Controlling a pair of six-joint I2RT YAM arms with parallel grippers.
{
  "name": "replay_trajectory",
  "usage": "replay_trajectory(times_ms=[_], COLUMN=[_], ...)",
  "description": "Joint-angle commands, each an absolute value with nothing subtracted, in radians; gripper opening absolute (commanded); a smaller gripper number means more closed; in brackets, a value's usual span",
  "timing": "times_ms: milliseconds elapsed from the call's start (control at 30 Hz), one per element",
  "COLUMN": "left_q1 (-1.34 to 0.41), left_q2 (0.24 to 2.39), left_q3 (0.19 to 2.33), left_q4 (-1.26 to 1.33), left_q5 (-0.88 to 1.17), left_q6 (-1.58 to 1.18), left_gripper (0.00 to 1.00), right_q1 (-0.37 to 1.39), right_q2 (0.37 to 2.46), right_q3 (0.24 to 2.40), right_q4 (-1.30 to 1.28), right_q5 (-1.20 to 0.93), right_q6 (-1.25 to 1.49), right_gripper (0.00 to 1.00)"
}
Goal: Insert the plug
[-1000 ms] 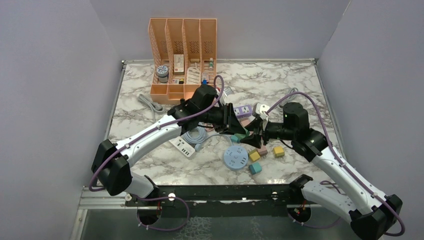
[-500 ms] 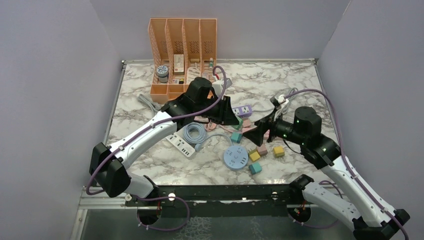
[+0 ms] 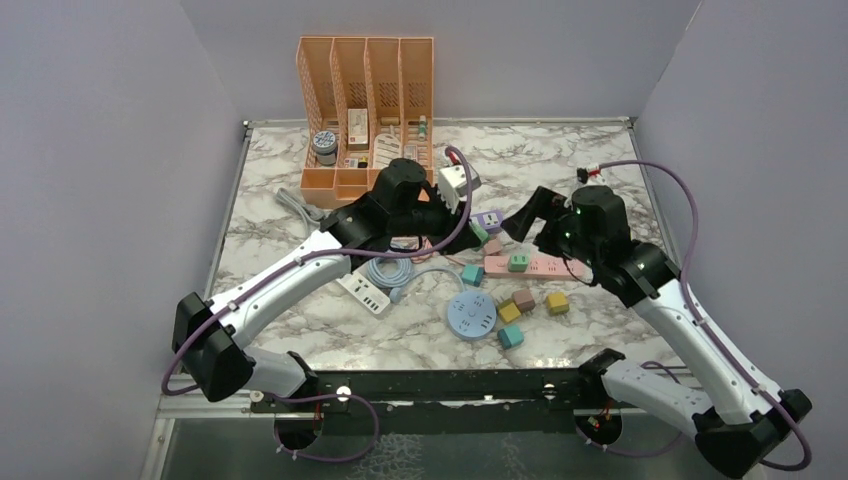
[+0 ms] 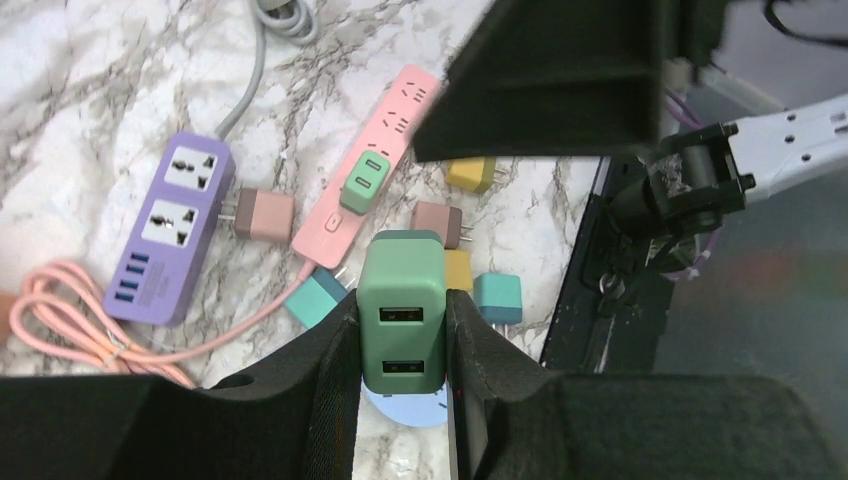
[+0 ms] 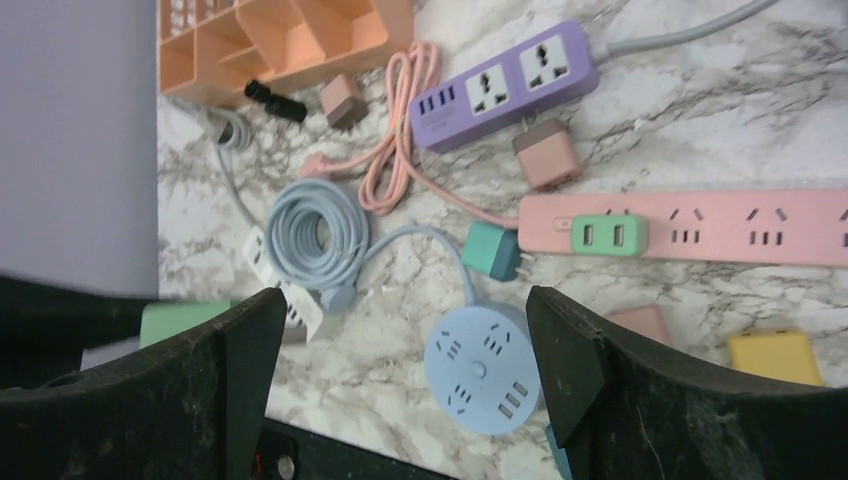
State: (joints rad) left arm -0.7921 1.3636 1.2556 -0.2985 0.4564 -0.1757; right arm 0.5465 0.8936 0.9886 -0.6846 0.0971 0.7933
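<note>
My left gripper (image 4: 402, 335) is shut on a dark green plug (image 4: 402, 305) with two USB ports facing the camera, held above the table. In the top view that gripper (image 3: 474, 232) hangs near the purple power strip (image 3: 487, 218). Below lies a pink power strip (image 4: 400, 110) with a light green plug (image 4: 365, 182) seated in it. The same strip (image 5: 740, 225) and light green plug (image 5: 608, 235) show in the right wrist view. My right gripper (image 5: 405, 340) stands wide open and holds nothing. It hovers (image 3: 535, 225) above the pink strip (image 3: 545, 266).
A round blue power strip (image 3: 471, 315) lies near the front, with loose yellow, teal and brown plugs (image 3: 557, 302) around it. A coiled grey cable (image 3: 390, 268) and a white strip (image 3: 363, 292) lie to the left. The orange desk organizer (image 3: 365, 70) stands at the back.
My right gripper has opened wide and risen back and to the right, away from the pink strip. My left gripper has turned and drawn back slightly, still gripping the green plug.
</note>
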Motion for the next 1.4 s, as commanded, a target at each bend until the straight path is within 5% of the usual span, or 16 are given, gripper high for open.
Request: replay_trajectory(times_ms=[0,200,433,733,1133,1367], left_q1=[-0.833,-0.901,-1.038,-1.124,-1.141,-1.138], left_q2=[1.397,1.447,1.566,1.824,2.219,2.344], left_q3=[1.282,1.293,1.358,1.658,2.148,2.261], left_q4=[-0.240,-0.206,-0.209,-0.401,-0.772,-0.842], left_q5=[0.496,0.524,0.439,0.273,0.152,0.149], left_q6=[-0.003,0.106,0.248,0.399,0.569,0.596], left_gripper=[0.00,0.00,0.00,0.00,0.00,0.00], right_q1=[0.452,0.164,0.012,-0.299,-0.383,-0.383], right_q2=[0.991,1.056,1.011,1.110,1.180,1.162], right_q3=[1.071,1.033,0.945,0.852,0.799,0.763], right_q4=[-0.704,-0.689,-0.706,-0.615,-0.550,-0.532], right_q5=[0.130,-0.110,-0.097,-0.331,-0.372,-0.344], right_q6=[0.801,0.746,0.781,0.777,0.816,0.815], right_gripper=[0.91,0.91,0.91,0.90,0.87,0.85])
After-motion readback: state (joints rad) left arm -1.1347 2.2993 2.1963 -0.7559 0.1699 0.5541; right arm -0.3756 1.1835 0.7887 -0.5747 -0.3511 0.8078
